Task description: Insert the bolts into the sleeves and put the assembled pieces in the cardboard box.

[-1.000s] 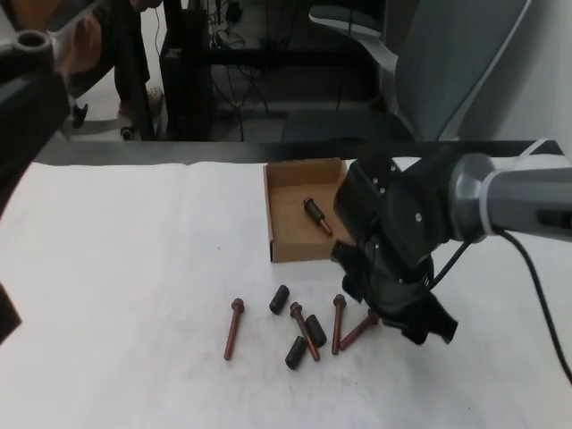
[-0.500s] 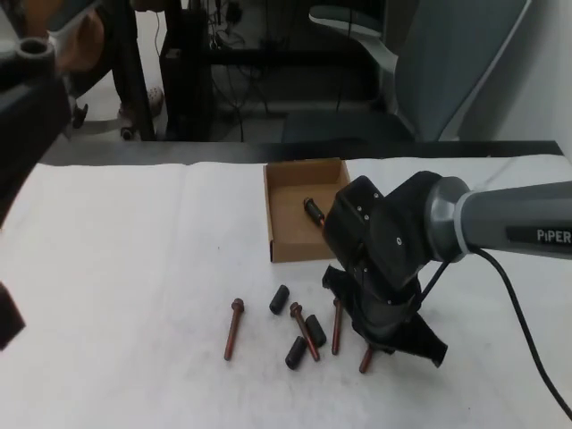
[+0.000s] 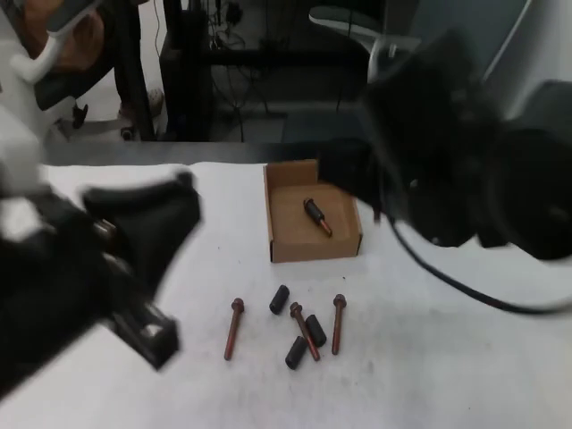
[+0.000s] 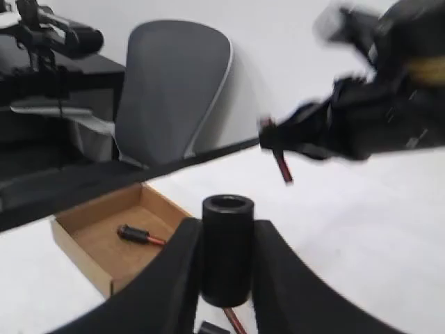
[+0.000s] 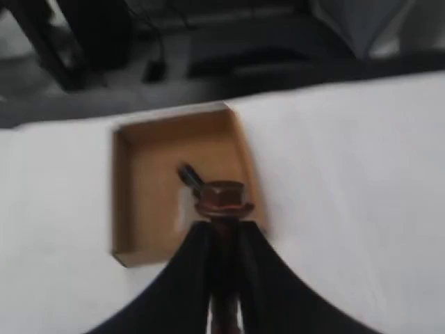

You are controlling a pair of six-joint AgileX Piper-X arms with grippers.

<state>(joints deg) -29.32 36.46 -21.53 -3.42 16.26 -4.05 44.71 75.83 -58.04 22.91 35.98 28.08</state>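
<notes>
My left gripper [image 4: 227, 231] is shut on a black sleeve [image 4: 227, 259], held upright with its hole facing up. My right gripper [image 5: 224, 233] is shut on a copper bolt [image 5: 222, 198], its hex head outward, held above the bench near the cardboard box [image 5: 128, 209]. The left wrist view has that bolt [image 4: 279, 158] in the far gripper. One assembled piece [image 3: 317, 217] lies in the box [image 3: 284, 247]. On the white cloth lie three bolts [image 3: 234, 328] [image 3: 304, 331] [image 3: 338, 323] and three loose sleeves [image 3: 280, 298] [image 3: 315, 329] [image 3: 295, 352].
The blurred left arm [image 3: 80, 277] hangs over the left of the white cloth [image 3: 465, 357]; the right arm [image 3: 447, 170] is at the back right. Behind the bench's far edge stand an office chair [image 4: 170, 90] and dark desks.
The right arm has lifted from the bolts near the front and carried one bolt up and back. The left arm has swung down from the upper left over the cloth.
</notes>
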